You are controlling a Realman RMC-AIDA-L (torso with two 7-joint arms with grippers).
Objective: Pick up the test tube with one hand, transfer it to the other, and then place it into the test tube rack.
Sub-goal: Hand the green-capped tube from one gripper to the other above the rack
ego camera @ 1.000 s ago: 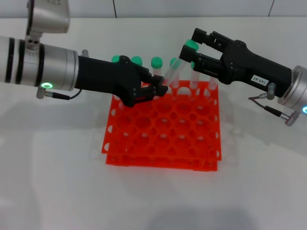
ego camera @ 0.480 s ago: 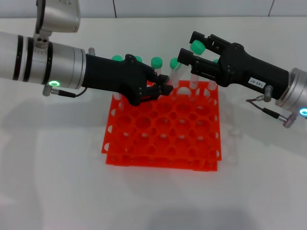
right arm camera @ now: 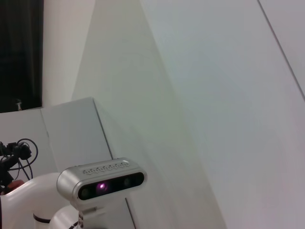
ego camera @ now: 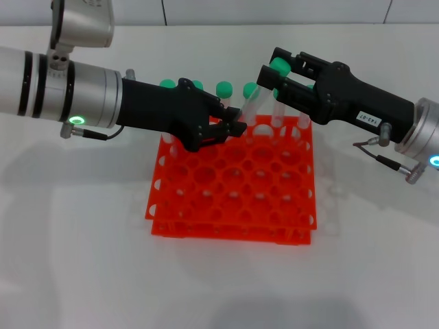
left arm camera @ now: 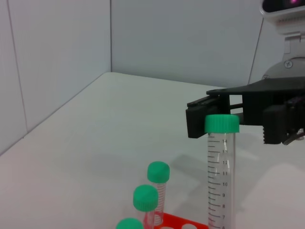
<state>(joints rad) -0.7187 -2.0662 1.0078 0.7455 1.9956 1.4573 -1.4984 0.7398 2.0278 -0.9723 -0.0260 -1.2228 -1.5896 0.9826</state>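
Above rack (ego camera: pixel 233 185), left claw (ego camera: pixel 234 127) grips tube (ego camera: pixel 248 106); right claw (ego camera: pixel 271 72) brackets cap.

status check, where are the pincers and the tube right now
Left pincer shut on test tube near its base, over orange rack. Right pincer open, bracketing its green cap. Other capped tubes stand behind.

This looks like a lab bench set up for robot trials. An orange rack (ego camera: pixel 233 181) with a grid of round holes sits on a plain white table (ego camera: pixel 82 260), with green-capped graduated tubes (ego camera: pixel 224 90) standing along its far row. Behind the rack rise bare white wall panels (left arm camera: pixel 181 38), and a camera head (right arm camera: pixel 101 183) is mounted nearby.
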